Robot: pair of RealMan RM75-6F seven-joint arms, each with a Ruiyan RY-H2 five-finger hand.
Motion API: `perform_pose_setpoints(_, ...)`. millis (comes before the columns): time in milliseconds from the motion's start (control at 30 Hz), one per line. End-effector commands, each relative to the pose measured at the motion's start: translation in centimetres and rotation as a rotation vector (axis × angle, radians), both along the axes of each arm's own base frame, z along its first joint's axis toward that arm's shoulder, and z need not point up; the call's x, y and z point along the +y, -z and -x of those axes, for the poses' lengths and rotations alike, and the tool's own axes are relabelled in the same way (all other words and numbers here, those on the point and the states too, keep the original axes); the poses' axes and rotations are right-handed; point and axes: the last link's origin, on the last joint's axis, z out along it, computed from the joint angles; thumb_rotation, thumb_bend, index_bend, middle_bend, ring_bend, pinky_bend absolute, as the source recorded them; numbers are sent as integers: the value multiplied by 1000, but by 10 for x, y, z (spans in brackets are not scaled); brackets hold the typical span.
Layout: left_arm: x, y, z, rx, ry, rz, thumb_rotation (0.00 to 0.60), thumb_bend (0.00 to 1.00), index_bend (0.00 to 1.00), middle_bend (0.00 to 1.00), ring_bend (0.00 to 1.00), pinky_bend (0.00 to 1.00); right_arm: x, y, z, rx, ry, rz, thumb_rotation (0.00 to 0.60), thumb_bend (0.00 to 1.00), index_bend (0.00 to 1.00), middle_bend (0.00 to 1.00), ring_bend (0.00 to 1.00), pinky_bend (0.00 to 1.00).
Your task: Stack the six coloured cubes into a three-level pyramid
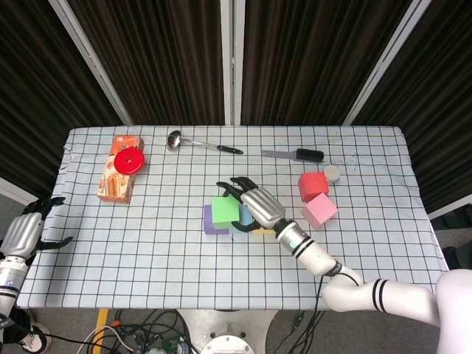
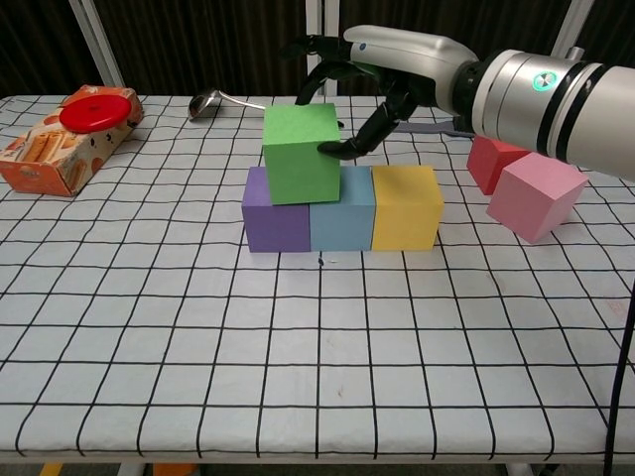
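Observation:
A purple cube (image 2: 275,222), a blue cube (image 2: 342,214) and a yellow cube (image 2: 406,206) stand in a row at the table's middle. The green cube (image 2: 301,152) sits slightly tilted on top, across the purple and blue ones. My right hand (image 2: 369,81) grips it, thumb on its front face and fingers curled behind it. In the head view the green cube (image 1: 224,210) and right hand (image 1: 258,205) hide most of the row. To the right lie the red cube (image 2: 496,157) and the pink cube (image 2: 536,195). My left hand (image 1: 26,232) hangs open off the table's left edge.
A cracker box (image 1: 118,181) with a red disc (image 1: 130,160) on it lies at the far left. A ladle (image 1: 175,139), a black-handled knife (image 1: 295,155) and a small white cap (image 1: 332,172) lie along the back.

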Motion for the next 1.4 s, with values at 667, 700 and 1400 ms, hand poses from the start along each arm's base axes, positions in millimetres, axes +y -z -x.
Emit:
perform_pose_setpoints(667,0,-1,3,-8,-5,7,600,127,171,192,88,108,7,6,-1,-11,28,21,600,328,0,373,0,0)
perform_pose_setpoints(700,0,-1,3,-9,-4,8,600,127,172,192,88,108,7,5,-2,-13,30,19,600,328,0,373,0,0)
perform_pose_setpoints(1400,-3,-2,7,-19,-14,16,600,128,171,192,88,108,6,8,-3,2,50,19,600,330,0,371,0,0)
